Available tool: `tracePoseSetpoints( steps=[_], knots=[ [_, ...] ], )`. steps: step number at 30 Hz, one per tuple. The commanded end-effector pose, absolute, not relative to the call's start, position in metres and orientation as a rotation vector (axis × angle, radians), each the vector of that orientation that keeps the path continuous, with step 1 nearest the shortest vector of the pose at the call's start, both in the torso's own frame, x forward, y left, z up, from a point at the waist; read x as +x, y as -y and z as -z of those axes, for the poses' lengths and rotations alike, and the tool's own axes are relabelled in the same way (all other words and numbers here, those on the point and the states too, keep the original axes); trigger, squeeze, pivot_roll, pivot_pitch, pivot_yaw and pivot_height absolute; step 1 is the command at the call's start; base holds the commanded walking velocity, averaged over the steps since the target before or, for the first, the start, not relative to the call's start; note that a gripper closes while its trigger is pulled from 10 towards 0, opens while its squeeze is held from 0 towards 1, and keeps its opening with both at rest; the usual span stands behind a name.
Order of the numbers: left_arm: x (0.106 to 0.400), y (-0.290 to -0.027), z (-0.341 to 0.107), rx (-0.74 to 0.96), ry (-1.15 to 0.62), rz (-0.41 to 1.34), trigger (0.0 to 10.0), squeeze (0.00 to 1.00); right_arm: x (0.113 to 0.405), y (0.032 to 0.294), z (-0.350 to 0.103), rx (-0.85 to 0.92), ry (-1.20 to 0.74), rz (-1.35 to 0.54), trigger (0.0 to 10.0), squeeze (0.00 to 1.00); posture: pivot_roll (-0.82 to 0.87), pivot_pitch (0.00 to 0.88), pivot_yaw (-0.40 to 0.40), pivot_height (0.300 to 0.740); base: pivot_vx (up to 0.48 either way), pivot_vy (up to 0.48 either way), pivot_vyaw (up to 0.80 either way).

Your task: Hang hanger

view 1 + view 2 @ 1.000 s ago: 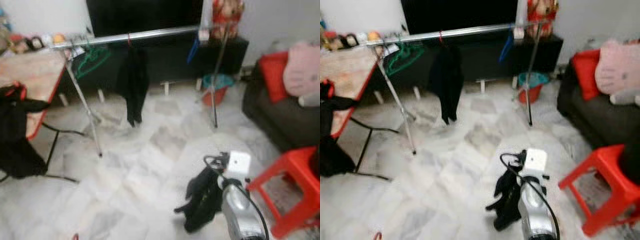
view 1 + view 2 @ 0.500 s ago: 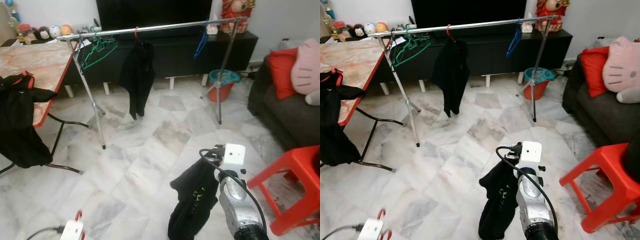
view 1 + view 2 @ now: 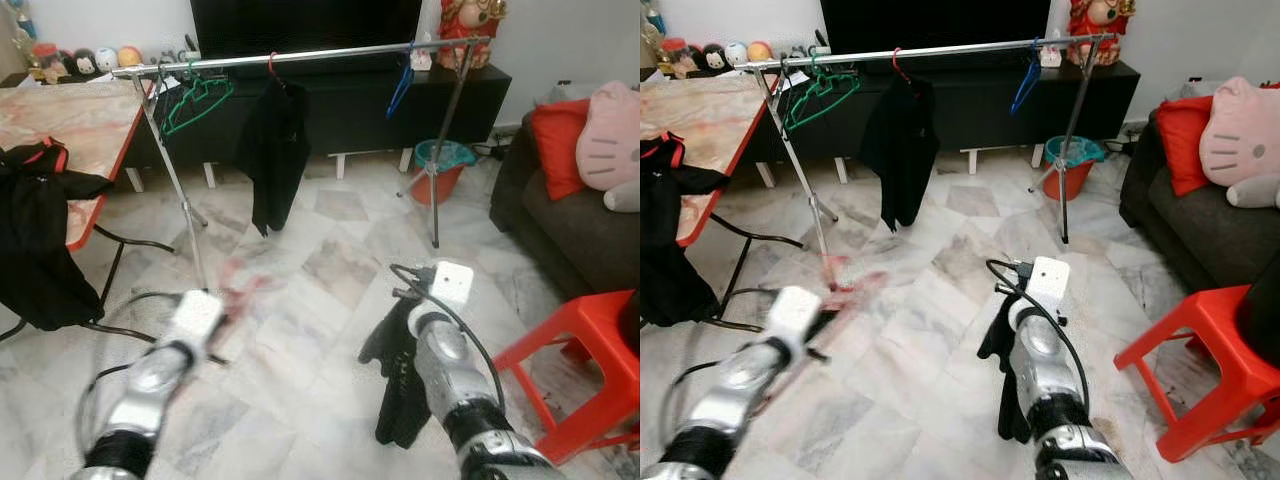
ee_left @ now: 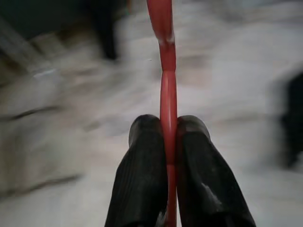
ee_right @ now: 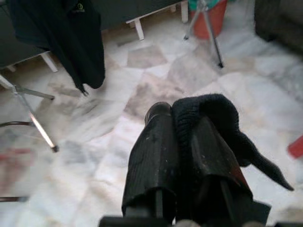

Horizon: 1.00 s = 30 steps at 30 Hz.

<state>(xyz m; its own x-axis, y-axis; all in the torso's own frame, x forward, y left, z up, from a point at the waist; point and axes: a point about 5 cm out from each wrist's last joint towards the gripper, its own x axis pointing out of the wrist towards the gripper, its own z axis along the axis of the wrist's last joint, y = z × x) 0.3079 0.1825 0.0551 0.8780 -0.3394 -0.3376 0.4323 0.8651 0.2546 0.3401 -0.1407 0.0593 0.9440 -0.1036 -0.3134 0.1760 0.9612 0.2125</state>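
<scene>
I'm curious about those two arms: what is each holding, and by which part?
Left gripper: red hanger, pinched on its thin bar. Right gripper: black garment, by a bunched fold.

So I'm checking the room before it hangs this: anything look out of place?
Yes: a black garment is slumped over the table edge, not hanging on the rack. The left end effector pinches a red hanger; the right end effector grips black cloth.

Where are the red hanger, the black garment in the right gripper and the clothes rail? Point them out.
red hanger (image 4: 168,101): left wrist view, on its thin shaft just above the fingers.
black garment (image 5: 208,111): right wrist view, on the fold over the fingers.
clothes rail (image 3: 330,54): left eye view, mid-bar.
</scene>
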Motion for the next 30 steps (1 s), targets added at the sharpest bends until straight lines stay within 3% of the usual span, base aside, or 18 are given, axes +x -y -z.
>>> tracePoseSetpoints(
  steps=[1,6,13,16,30],
  knots=[
    [0.309,-0.178,-0.062,0.322,-0.302,0.475,10.0,0.0,0.345,0.141,-0.064,0.274,-0.303,0.156,10.0,0.0,-0.06,0.0,0.001,0.732,0.0,0.0,0.0],
    [0.303,-0.141,-0.069,0.314,-0.356,0.733,10.0,0.0,0.353,0.138,-0.075,0.349,-0.273,0.222,10.0,0.0,-0.06,0.0,0.005,0.732,0.0,0.0,0.0],
    [0.289,-0.128,-0.072,0.289,-0.43,0.87,10.0,0.0,0.357,0.14,-0.078,0.401,-0.265,0.287,10.0,0.0,-0.06,0.0,0.006,0.732,0.0,0.0,0.0],
    [0.269,-0.122,-0.073,0.292,-0.503,1.075,10.0,0.0,0.358,0.139,-0.079,0.373,-0.258,0.282,10.0,0.0,-0.06,0.0,-0.001,0.732,0.0,0.0,0.0],
    [0.266,-0.096,-0.087,0.1,-0.447,1.165,10.0,0.0,0.356,0.131,-0.072,0.37,-0.29,0.288,10.0,0.0,-0.05,0.0,-0.012,0.732,0.0,0.0,0.0]
  ],
)
